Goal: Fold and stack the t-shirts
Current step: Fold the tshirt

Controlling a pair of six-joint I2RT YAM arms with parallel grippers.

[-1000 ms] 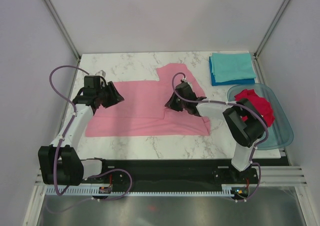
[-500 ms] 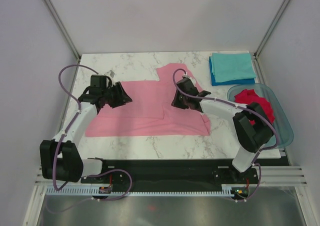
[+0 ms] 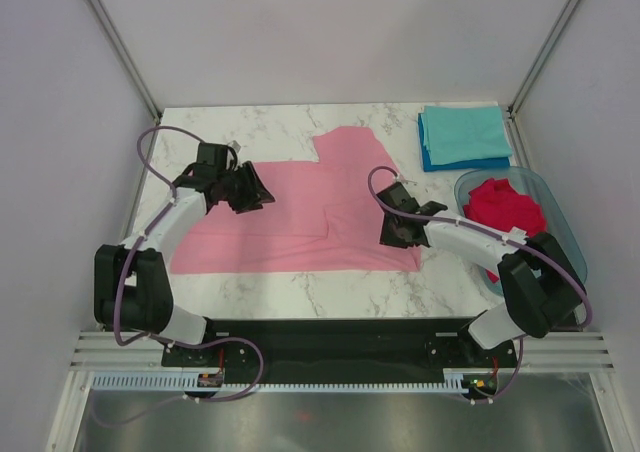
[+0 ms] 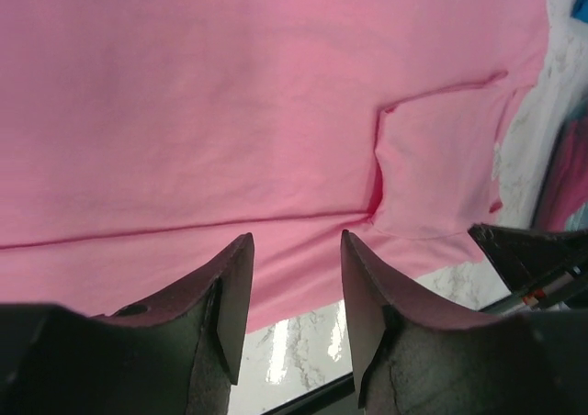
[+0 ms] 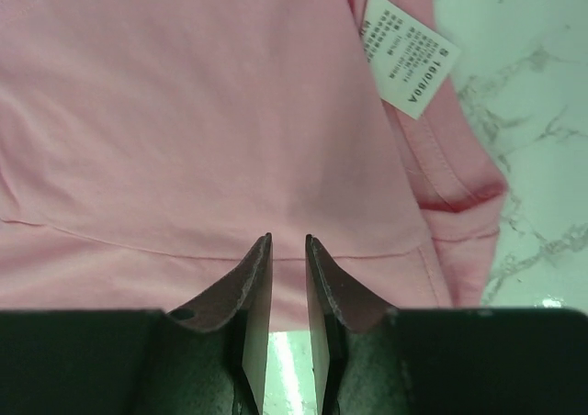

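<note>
1. Lying spread on the table (image 3: 260,127), the pink t-shirt (image 3: 300,217) is seen.
2. Left hand (image 4: 294,250) is held half-wide over it, empty.
3. Right hand (image 5: 288,242) is held narrow, empty, over its right end.

My left arm (image 3: 165,227) reaches up from its base and bends toward 3 o'clock. The left gripper (image 3: 250,190) points that way, tilted down, its fingers (image 4: 230,296) standing well apart. My right arm (image 3: 470,237) folds back at the elbow and stretches toward 9 o'clock. The right gripper (image 3: 390,232) is angled down, with only a narrow gap between its fingers (image 5: 253,286).
</note>
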